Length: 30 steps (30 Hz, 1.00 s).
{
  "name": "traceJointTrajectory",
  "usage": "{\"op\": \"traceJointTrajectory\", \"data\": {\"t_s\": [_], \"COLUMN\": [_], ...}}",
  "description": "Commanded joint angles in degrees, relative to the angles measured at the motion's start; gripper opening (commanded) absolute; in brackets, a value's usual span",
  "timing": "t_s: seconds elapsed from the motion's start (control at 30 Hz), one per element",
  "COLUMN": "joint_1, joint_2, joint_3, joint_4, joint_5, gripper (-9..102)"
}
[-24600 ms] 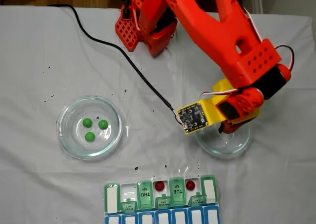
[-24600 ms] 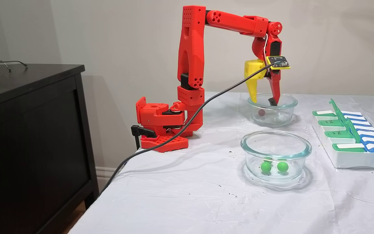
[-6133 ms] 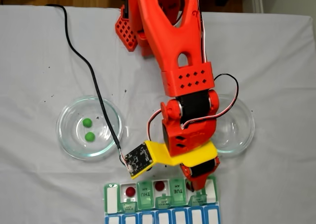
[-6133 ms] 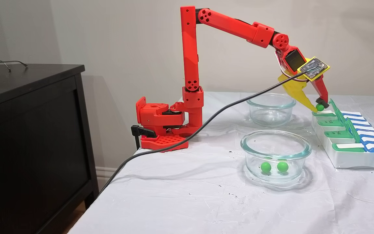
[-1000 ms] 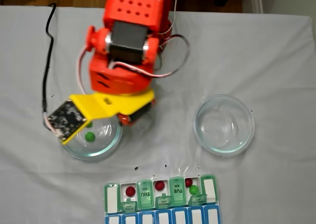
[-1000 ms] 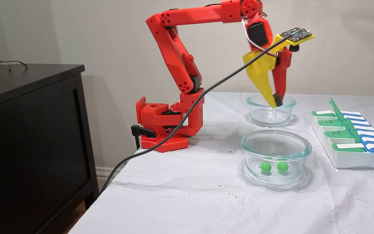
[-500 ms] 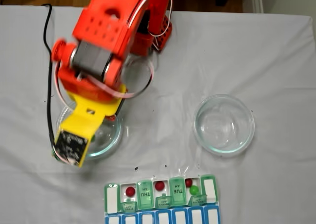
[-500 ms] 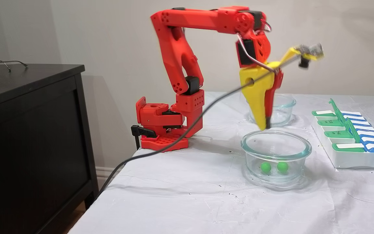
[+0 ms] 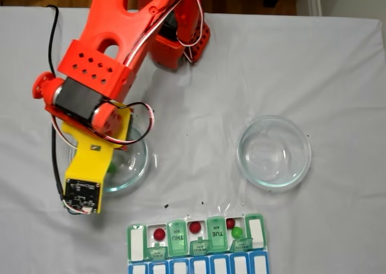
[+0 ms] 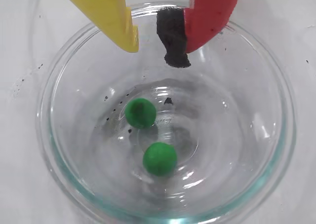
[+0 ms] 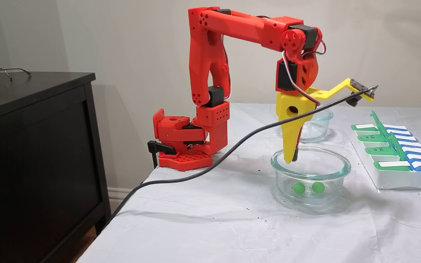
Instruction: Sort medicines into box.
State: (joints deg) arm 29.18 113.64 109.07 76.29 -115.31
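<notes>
White cloth (image 9: pixel 338 75) over the table, seen from above in a fixed view. Red arm (image 9: pixel 114 50) reaching down-left over a glass dish (image 9: pixel 136 165), yellow camera bracket hiding most of that dish. Second glass dish (image 9: pixel 274 153) at right. Pill box (image 9: pixel 137 244) at the bottom edge, lids standing open: one red pill (image 9: pixel 159 233) left of the THU lid, another red pill (image 9: pixel 195 227) left of the TUE lid, third red pill (image 9: pixel 230 223) with a green pill (image 9: pixel 237 232) touching it in the compartment right of TUE.

Wrist view: looking straight down into the glass dish (image 10: pixel 59 51). Two green pills (image 10: pixel 140 112) on the bottom near the centre, close together but apart. Gripper (image 10: pixel 155 49) above them, yellow finger and red black-tipped finger spread a little, nothing between, touching no pill.

Side-on fixed view: beige wall behind, black cabinet (image 11: pixel 31 153) at left. Gripper (image 11: pixel 292 159) pointing straight down, tips just inside the rim of the near dish (image 11: pixel 342 171), above the two green pills (image 11: pixel 299 187). Black cable (image 11: pixel 196 171) trailing off the table edge. Pill box (image 11: pixel 397 179) well to the right.
</notes>
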Motion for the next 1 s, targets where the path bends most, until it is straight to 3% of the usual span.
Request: {"op": "traceJointTrajectory", "data": {"t_s": [0.0, 0.43, 0.97], "joint_1": [-0.18, -0.18, 0.26], "joint_2": [1.58, -2.9, -6.24], "joint_3": [-0.62, 1.49, 0.26], "joint_4": [-4.92, -10.55, -11.78], "joint_5": [-1.49, -3.96, -4.04], "gripper": [13, 15, 17]}}
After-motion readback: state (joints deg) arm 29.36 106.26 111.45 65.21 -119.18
